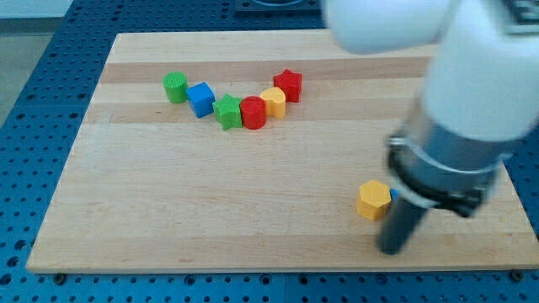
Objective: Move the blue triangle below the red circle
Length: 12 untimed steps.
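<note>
The red circle (253,113) sits in a curved row of blocks at the upper middle of the wooden board (210,202). Only a small blue sliver, which looks like the blue triangle (393,194), shows at the lower right; my rod hides most of it. It sits between a yellow hexagon (373,200) on its left and the rod. My tip (391,250) rests on the board just below and to the right of the yellow hexagon, far to the lower right of the red circle.
The curved row runs from a green circle (175,87) through a blue cube (200,98) and a green star (227,111), past the red circle, to a yellow block (273,102) and a red star (288,84). The arm's white body (480,76) covers the upper right.
</note>
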Available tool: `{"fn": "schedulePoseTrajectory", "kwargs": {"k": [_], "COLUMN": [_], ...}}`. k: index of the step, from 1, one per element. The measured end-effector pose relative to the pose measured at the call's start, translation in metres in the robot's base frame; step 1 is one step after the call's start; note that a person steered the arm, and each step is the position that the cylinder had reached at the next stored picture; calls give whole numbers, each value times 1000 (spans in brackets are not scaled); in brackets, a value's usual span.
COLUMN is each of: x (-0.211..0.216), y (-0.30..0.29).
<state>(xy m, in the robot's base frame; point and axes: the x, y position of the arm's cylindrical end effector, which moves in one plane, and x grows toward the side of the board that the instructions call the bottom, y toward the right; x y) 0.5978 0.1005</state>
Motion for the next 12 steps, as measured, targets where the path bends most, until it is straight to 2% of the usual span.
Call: {"fn": "schedulePoseTrajectory", "kwargs": {"k": [1,2,3,5,6,7,9,10,11,12], "x": [-62,-113,-94,-91,-42,-21,-90,-116,-118,-118], "y": [-49,-57,-40,118,155,101,-28,-34,-1,-11]}}
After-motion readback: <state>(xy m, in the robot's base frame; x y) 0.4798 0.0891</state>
